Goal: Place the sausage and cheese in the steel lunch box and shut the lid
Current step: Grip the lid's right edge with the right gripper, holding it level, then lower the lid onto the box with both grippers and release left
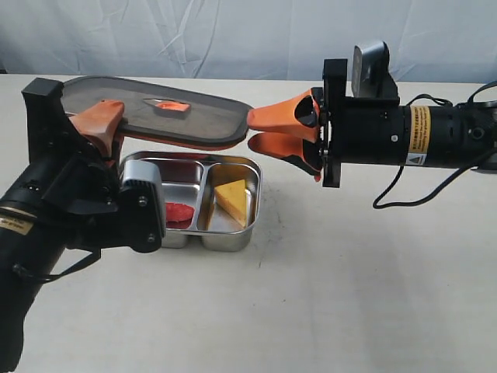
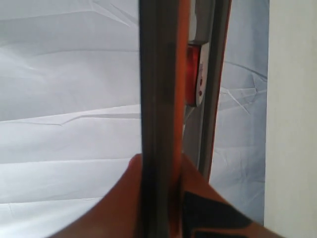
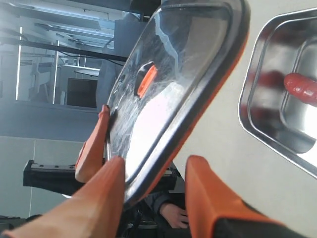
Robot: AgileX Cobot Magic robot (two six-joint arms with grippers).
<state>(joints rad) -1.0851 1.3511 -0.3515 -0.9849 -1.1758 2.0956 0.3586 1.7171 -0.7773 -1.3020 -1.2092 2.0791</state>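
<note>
The steel lunch box (image 1: pixel 233 233) sits on the table with the red sausage (image 1: pixel 178 213) in its left compartment and the yellow cheese (image 1: pixel 231 197) in its right one. Above it hangs the dark lid (image 1: pixel 155 116), roughly level, with its orange valve (image 1: pixel 172 105) facing up. My left gripper (image 1: pixel 109 128) is shut on the lid's left end; in the left wrist view the lid (image 2: pixel 158 99) stands edge-on between that gripper's (image 2: pixel 161 188) fingers. My right gripper (image 1: pixel 252 130) is open, its fingertips straddling the lid's right end without clamping it. The right wrist view shows the lid (image 3: pixel 163 89) edge near one finger of the right gripper (image 3: pixel 156 163), plus the box rim (image 3: pixel 257 114) and the sausage (image 3: pixel 302 87).
The beige table (image 1: pixel 349 295) stretches to the front and right of the box. A white cloth (image 1: pixel 233 31) hangs behind. A black cable (image 1: pixel 404 198) loops down from the right arm.
</note>
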